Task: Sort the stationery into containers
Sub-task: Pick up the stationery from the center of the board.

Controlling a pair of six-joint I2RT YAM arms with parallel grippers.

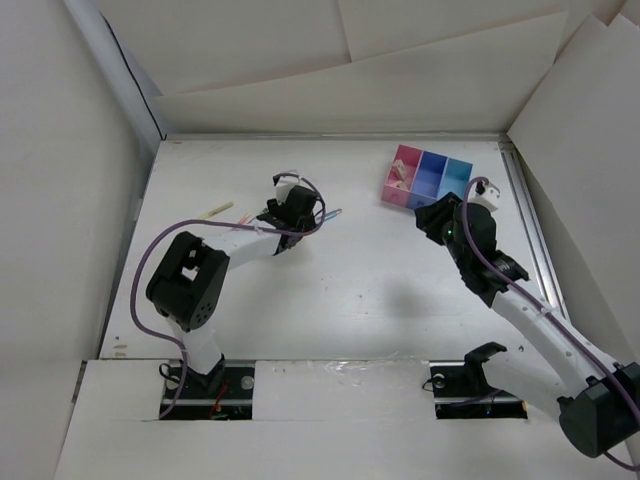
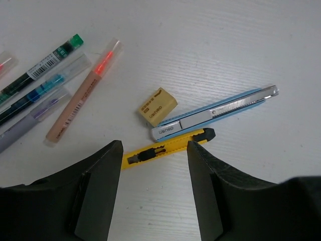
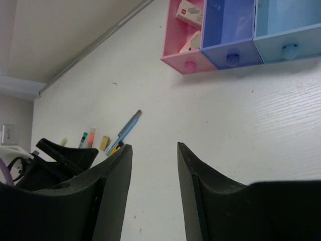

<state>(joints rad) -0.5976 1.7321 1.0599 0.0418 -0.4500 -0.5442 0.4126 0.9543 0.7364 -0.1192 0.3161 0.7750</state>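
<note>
Hovering over a cluster of stationery on the white worktop [image 1: 350, 290], the left fingers [image 2: 95, 196] stand moderately apart and grip nothing. In the left wrist view a yellow utility knife [image 2: 165, 148] lies across the gap between them, though whether they touch it cannot be told. Just beyond it, and nearly parallel, lies a longer light-blue utility knife [image 2: 215, 113], with a beige eraser [image 2: 158, 106] right beside that knife's near end. To the left of these several pens lie side by side: a pinkish pen with a clear cap [image 2: 83, 93], a green-capped pen [image 2: 40, 68], a blue pen [image 2: 42, 90] and a greyish-purple pen [image 2: 35, 113]. From above, a thin pale-yellow stick [image 1: 215, 210] lies apart on the far left side of the worktop. The right fingers [image 3: 215, 201] are likewise parted and empty, held above bare worktop near the row of joined bins: a pink bin [image 3: 183, 45], a dark blue bin [image 3: 228, 30] and a light blue bin [image 3: 286, 25]. The pink bin holds small pale blocks [image 3: 189, 12]; nothing can be made out inside the other two.
</note>
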